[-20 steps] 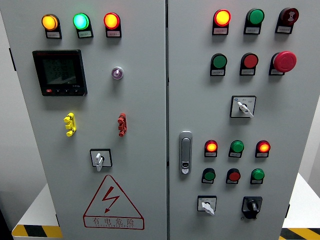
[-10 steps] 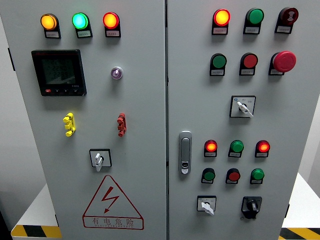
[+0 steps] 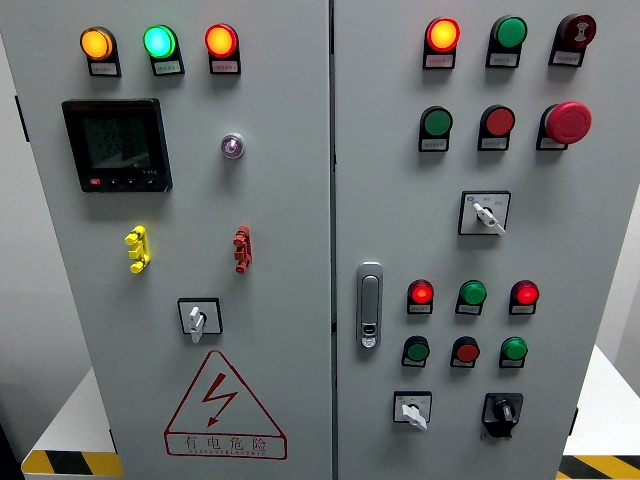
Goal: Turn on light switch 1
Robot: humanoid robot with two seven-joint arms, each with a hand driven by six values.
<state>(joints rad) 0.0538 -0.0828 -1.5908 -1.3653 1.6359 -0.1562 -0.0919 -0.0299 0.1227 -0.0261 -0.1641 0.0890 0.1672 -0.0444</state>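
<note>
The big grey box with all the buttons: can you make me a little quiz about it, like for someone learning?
1. True or false: the green lamp in the top left row is lit.
2. How many lamps are in that top left row?
3. What sits directly above the warning triangle? A) a rotary switch B) a door handle C) a mushroom button

Key: 1 true. 2 three: amber lamp, green, red lamp. 3 A, the rotary switch. No robot hand is in view.
</note>
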